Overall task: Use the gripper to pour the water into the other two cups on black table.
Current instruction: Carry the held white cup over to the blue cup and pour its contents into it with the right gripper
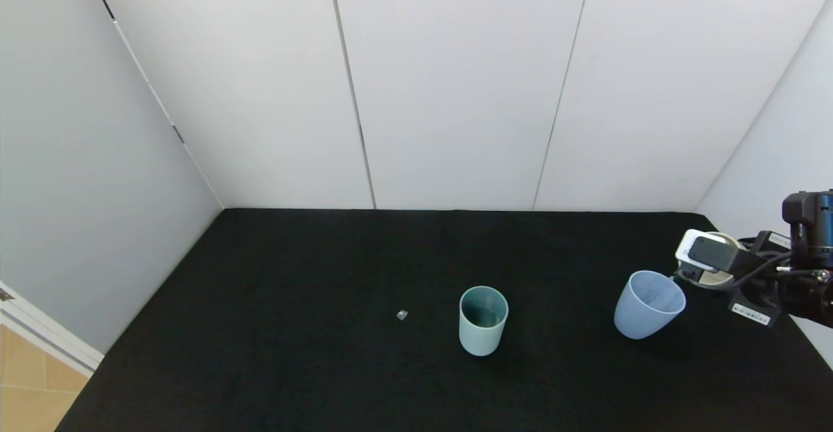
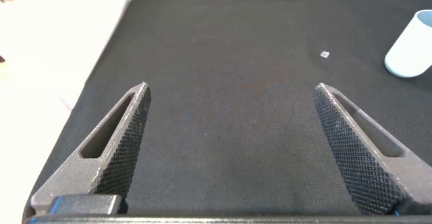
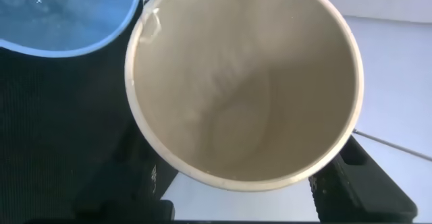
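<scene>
Black table (image 1: 312, 354) spreads wide under me, matte cloth, white wall panels behind it.

My right gripper (image 1: 706, 269) sits at the table's right edge, closed around the beige cup (image 3: 243, 82). Cup is tipped over toward the periwinkle cup (image 1: 649, 304), its lip right at that cup's rim. Wrist view looks straight down the beige cup's mouth: inside mostly bare, a wet glint at the pouring lip. Only a sliver of the beige rim shows from the head, behind the white-and-black camera module.

Periwinkle cup stands near the right side of the table, looks slightly tilted from the head camera. Water (image 3: 47, 1) shows inside it as a clear sheen with small bright spots.

Teal cup (image 1: 483, 320) stands upright near the table's middle, well apart from the periwinkle one, to its left. Faint dark sheen at its bottom; cannot tell how much liquid.

My left gripper (image 2: 229, 150) hangs well above bare cloth, fingers spread wide, nothing between them.

Small grey speck (image 1: 401, 315) lies on the cloth just left of the teal cup.
</scene>
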Robot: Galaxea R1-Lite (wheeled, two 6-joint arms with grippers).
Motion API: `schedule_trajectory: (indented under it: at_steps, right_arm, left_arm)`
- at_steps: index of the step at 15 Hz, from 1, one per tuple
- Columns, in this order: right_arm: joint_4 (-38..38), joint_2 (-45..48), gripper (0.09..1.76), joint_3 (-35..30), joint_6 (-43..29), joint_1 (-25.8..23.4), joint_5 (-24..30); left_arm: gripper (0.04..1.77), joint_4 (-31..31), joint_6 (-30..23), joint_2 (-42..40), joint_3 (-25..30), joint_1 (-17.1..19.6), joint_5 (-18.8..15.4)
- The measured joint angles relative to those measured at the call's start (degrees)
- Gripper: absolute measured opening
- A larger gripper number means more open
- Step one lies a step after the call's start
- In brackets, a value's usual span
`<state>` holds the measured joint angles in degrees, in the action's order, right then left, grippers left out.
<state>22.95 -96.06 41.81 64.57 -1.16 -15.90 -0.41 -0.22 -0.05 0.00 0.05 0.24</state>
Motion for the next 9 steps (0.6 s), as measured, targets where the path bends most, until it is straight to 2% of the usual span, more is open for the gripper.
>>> schedule_trajectory:
  at_steps: [9]
  right_arm:
    - [-0.2, 0.2, 1.24, 0.4, 2.2, 0.3, -0.1]
  left_arm:
    - [1.72, 0.0, 0.0, 0.0, 0.0, 0.0, 0.0]
